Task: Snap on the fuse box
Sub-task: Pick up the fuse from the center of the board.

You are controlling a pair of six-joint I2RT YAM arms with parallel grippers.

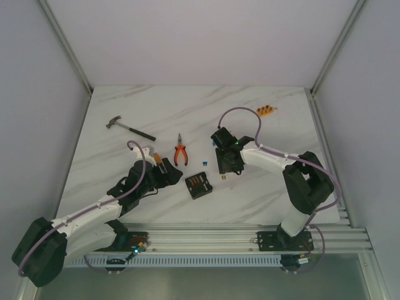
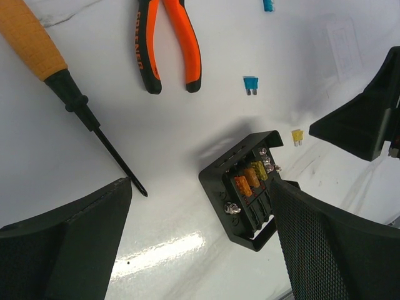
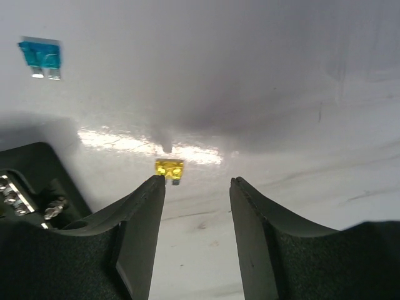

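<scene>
The fuse box (image 1: pixel 199 185) is a small black square box lying open-topped on the marble table, with orange and yellow fuses in its slots (image 2: pixel 247 187). No lid is on it. A faint clear square outline (image 2: pixel 340 45), seemingly the lid, lies flat farther off. My left gripper (image 2: pixel 201 186) hovers open just left of the box (image 1: pixel 165 174), one finger at each side of that view. My right gripper (image 3: pixel 197 181) is open above the table right of the box (image 1: pixel 226 164), nothing between its fingers. A loose yellow fuse (image 3: pixel 169 169) lies just beyond its left fingertip.
Orange-handled pliers (image 1: pixel 181 152) and a screwdriver (image 2: pixel 62 81) lie left of and behind the box. A blue fuse (image 2: pixel 250 84) sits beside the pliers. A hammer (image 1: pixel 128 128) is at the back left and a small orange strip of fuses (image 1: pixel 267 110) at the back right.
</scene>
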